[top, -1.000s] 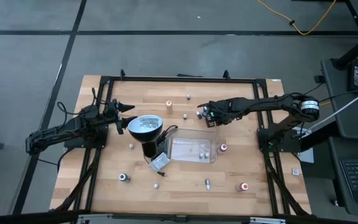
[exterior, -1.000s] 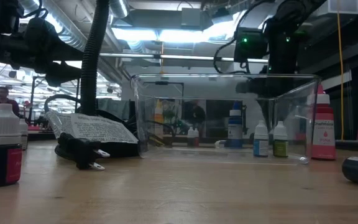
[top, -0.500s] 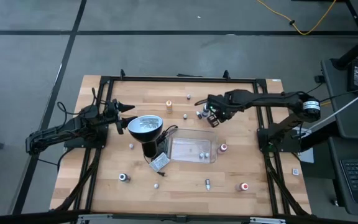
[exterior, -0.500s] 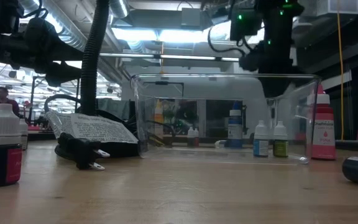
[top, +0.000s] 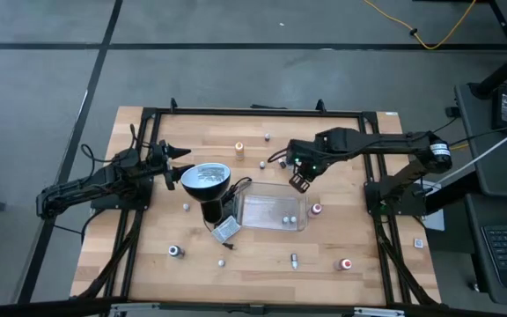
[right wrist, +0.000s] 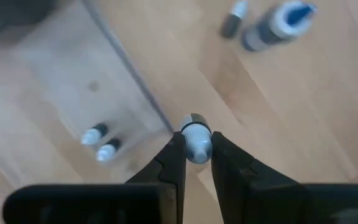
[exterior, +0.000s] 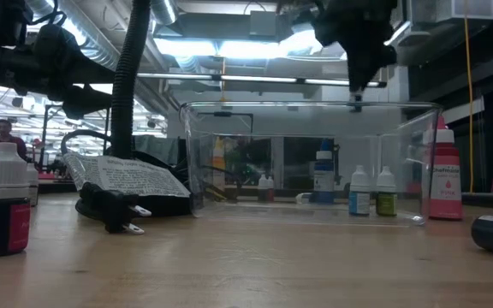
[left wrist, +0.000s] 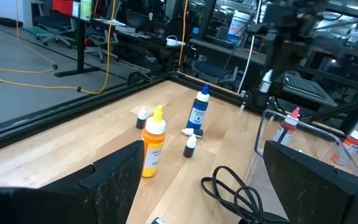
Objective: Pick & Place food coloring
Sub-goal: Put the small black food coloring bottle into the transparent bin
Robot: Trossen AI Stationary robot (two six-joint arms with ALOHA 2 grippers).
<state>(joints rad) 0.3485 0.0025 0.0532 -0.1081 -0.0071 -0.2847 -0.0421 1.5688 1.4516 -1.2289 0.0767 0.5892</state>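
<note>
My right gripper (top: 299,180) hangs pointing down over the far right corner of the clear tray (top: 271,210), shut on a tiny food coloring bottle (right wrist: 196,144) with a white cap. Two small bottles (top: 286,216) stand inside the tray. More food coloring stands on the table: an orange bottle (top: 239,148), a blue one (left wrist: 199,111) and a red one (top: 316,210) beside the tray. My left gripper (top: 179,154) waits open and level at the table's left, behind the black lamp (top: 205,180). My right gripper pinches the tiny bottle by its white cap (right wrist: 197,134) between its two fingertips (right wrist: 178,152), coming from above and pointing down. The bottle is lifted clear; its darker body shows beyond the cap, above the level of the tray's rim (exterior: 315,106).
Loose bottles stand near the front edge (top: 346,263), (top: 295,260), (top: 175,251). The lamp's cord and plug (exterior: 114,218) and a paper tag (top: 225,230) lie left of the tray. A dark bottle (exterior: 2,210) stands close to the low camera.
My right gripper has risen from the table behind the tray with the tiny bottle, rolled its wrist and moved a little toward the near edge, over the tray's far right corner. The bottle is now lifted clear above the tray's rim.
</note>
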